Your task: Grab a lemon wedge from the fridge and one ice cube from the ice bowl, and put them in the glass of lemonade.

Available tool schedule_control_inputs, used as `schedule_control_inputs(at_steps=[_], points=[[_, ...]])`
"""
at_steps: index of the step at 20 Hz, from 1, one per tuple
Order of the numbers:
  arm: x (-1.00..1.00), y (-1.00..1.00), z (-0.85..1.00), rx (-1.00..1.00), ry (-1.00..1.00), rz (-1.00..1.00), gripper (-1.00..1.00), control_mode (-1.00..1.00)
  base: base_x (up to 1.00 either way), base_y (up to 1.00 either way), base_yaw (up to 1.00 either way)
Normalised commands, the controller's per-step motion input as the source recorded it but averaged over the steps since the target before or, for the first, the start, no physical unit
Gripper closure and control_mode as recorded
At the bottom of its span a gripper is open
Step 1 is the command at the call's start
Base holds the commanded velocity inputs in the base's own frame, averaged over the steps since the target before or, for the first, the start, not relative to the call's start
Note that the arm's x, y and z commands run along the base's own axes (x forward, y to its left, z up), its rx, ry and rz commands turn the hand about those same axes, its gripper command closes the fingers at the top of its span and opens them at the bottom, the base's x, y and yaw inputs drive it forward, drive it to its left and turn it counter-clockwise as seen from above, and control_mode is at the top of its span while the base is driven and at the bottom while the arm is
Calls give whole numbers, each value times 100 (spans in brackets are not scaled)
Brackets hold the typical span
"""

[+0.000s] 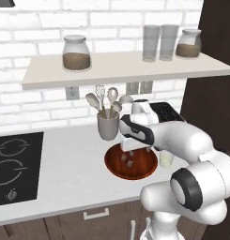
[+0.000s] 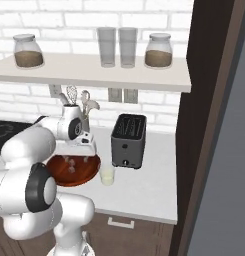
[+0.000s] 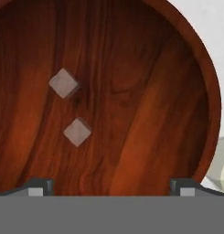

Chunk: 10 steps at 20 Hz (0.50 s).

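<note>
The wooden ice bowl (image 1: 141,169) sits on the counter in front of the robot, with two pale ice cubes (image 3: 63,83) (image 3: 77,132) on its floor. My gripper (image 1: 139,151) hangs open just above the bowl, pointing down, and in the hand view its gripper (image 3: 111,188) tips stand wide apart with nothing between them. The cubes lie to the left of the gap's middle. The small glass of lemonade (image 1: 165,160) stands right beside the bowl's right rim; glass (image 2: 107,175), bowl (image 2: 59,176). The lemon wedge and the fridge's doors are out of view.
A grey cup of utensils (image 1: 108,124) stands just behind the bowl. The black toaster (image 2: 128,141) is behind the glass. A black cooktop (image 1: 13,164) lies to the left. A shelf (image 1: 121,65) with jars and two tall glasses overhangs. A dark tall panel (image 2: 204,125) walls the right.
</note>
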Motion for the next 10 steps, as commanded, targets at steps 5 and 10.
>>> schedule_control_inputs(at_steps=[5,10], points=[[-2,13,-35,1,-1,8,-100,-100,0,0,0],[0,36,-37,9,-3,7,-100,-100,0,0,0]])
